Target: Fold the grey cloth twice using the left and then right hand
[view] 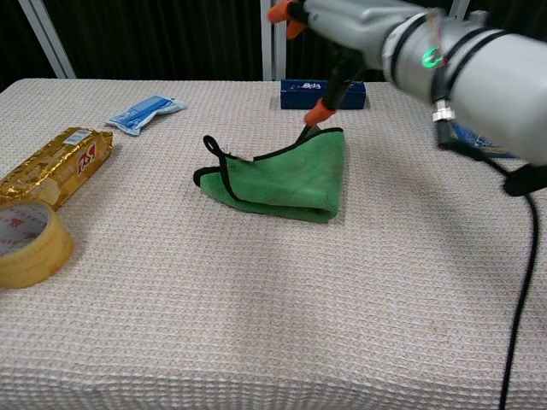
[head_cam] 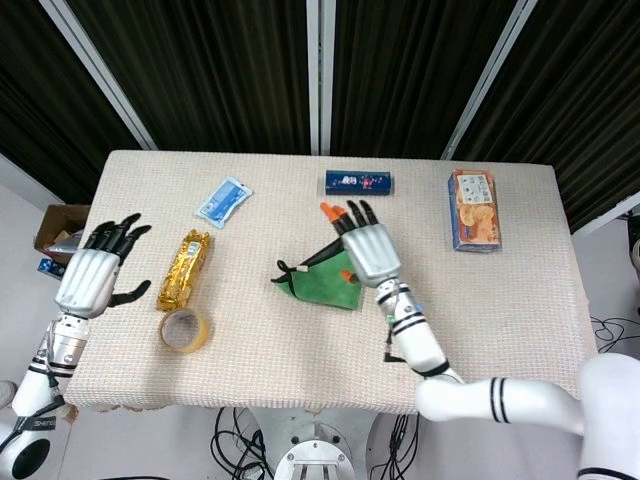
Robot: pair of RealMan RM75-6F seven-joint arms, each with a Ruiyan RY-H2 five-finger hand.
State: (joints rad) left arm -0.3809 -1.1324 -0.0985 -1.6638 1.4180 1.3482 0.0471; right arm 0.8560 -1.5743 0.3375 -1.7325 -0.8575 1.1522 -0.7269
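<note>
The cloth (head_cam: 318, 286) (view: 275, 178) is green with black edging, not grey. It lies folded at mid-table, its fold along the right side and a black loop at its left end. My right hand (head_cam: 368, 248) (view: 352, 24) hovers over the cloth's far right corner with fingers spread. Its orange-tipped thumb (view: 320, 110) points down close to that corner, and I cannot tell if it touches. My left hand (head_cam: 90, 280) hangs by the table's left edge with fingers apart and nothing in it; the chest view does not show it.
A gold packet (head_cam: 185, 268) (view: 55, 164) and a tape roll (head_cam: 183, 330) (view: 30, 243) lie at the left. A blue pouch (head_cam: 225, 200) (view: 145, 113) and a dark blue box (head_cam: 358, 182) sit further back. An orange biscuit box (head_cam: 472, 210) is at the back right.
</note>
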